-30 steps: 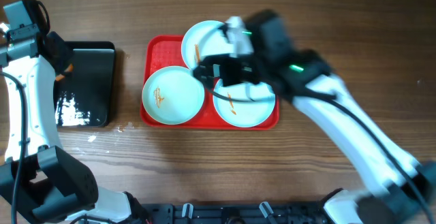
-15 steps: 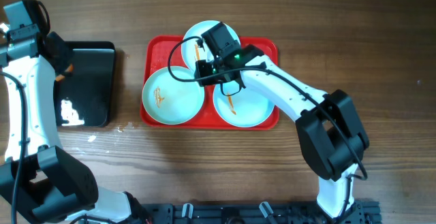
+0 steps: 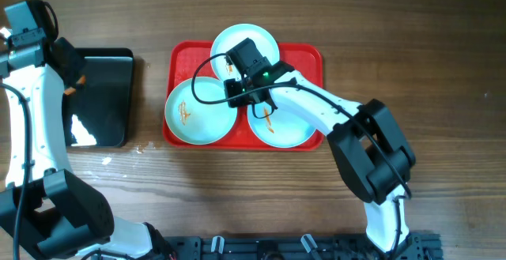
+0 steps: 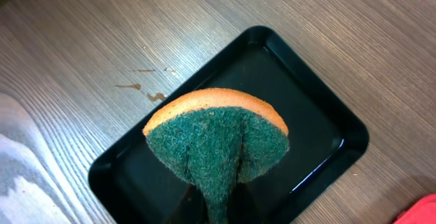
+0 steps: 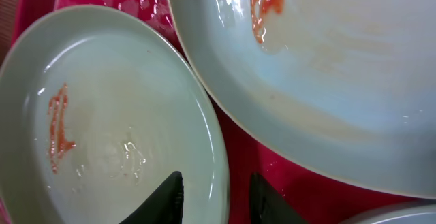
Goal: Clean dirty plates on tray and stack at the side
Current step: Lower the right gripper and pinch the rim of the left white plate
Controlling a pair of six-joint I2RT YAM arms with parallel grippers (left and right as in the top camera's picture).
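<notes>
Seen from above, a wooden table (image 3: 411, 39) holds a red tray (image 3: 180, 62) at its centre, carrying three pale round plates packed close together: a top plate (image 3: 261, 35), a left plate (image 3: 194, 114) and a right plate (image 3: 288, 126). The left and right plates show small orange smears, and none is stacked at the side yet. The right gripper (image 3: 237, 88) reaches in from the lower right and sits low where the plates meet. Its wrist camera shows the two black fingertips (image 5: 167, 197) straddling the left plate's rim, one over the plate's inside and one over the red tray (the jaws are partly closed, but I cannot tell whether they actually pinch the rim). On the left side of the table, well apart from the tray, the left gripper (image 3: 69, 66) hangs over a black tray (image 4: 327, 125), clenched on a green and orange sponge (image 4: 218, 139).
</notes>
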